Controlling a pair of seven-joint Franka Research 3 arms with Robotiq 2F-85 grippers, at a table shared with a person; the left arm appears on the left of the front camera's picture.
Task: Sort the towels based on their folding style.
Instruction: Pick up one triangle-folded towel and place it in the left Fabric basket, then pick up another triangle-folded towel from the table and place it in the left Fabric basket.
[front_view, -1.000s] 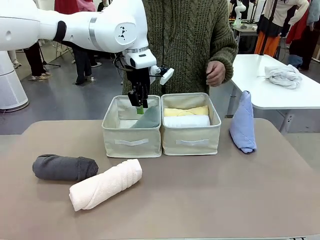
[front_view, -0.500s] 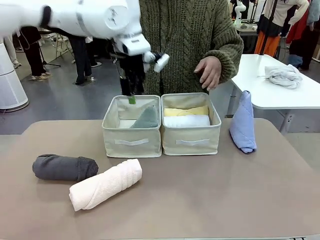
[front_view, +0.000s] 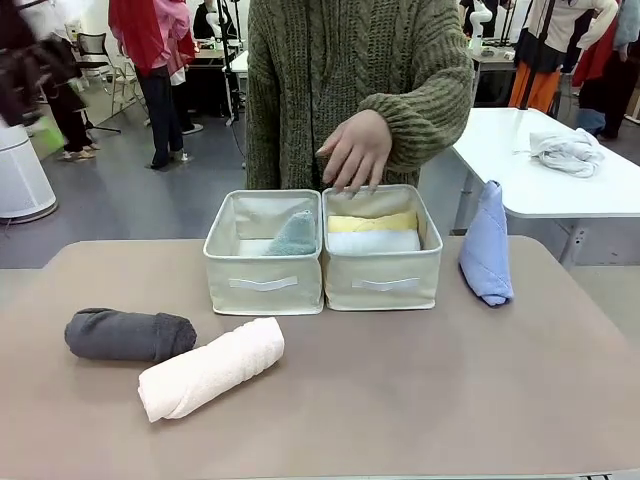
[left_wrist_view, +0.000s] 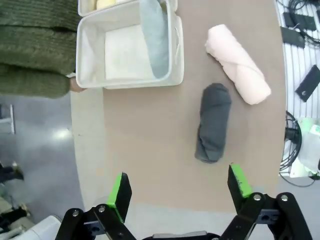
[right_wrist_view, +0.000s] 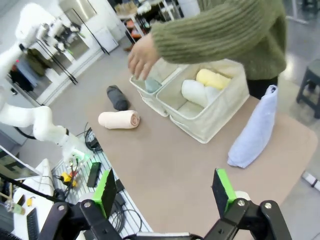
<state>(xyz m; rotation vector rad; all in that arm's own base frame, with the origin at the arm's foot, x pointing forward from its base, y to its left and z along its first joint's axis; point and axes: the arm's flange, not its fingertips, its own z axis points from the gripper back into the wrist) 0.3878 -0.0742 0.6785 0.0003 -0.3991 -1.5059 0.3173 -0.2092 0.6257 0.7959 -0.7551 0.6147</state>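
Two beige bins stand side by side mid-table. A teal triangle-folded towel (front_view: 295, 235) leans inside the left bin (front_view: 262, 285). In the right bin (front_view: 384, 285) lie a yellow roll (front_view: 372, 222) and a white roll (front_view: 372, 242). The dark grey roll (front_view: 130, 335) and the pink roll (front_view: 210, 368) rest at the front left. At the table's right stands the periwinkle blue folded towel (front_view: 487, 250). My left gripper (left_wrist_view: 179, 182) hangs open high above the table's left end, holding nothing. My right gripper (right_wrist_view: 164, 184) is open and empty, well back from the table.
A person's hand (front_view: 355, 150) hovers over the rims where the two bins meet. A white side table (front_view: 600, 195) at the back right carries a white-grey cloth bundle (front_view: 565, 150). Bare tabletop spreads in front of the bins.
My left gripper opened, left the teal towel in the left bin, and pulled up and away to the left. The person's hand came down toward the bins.
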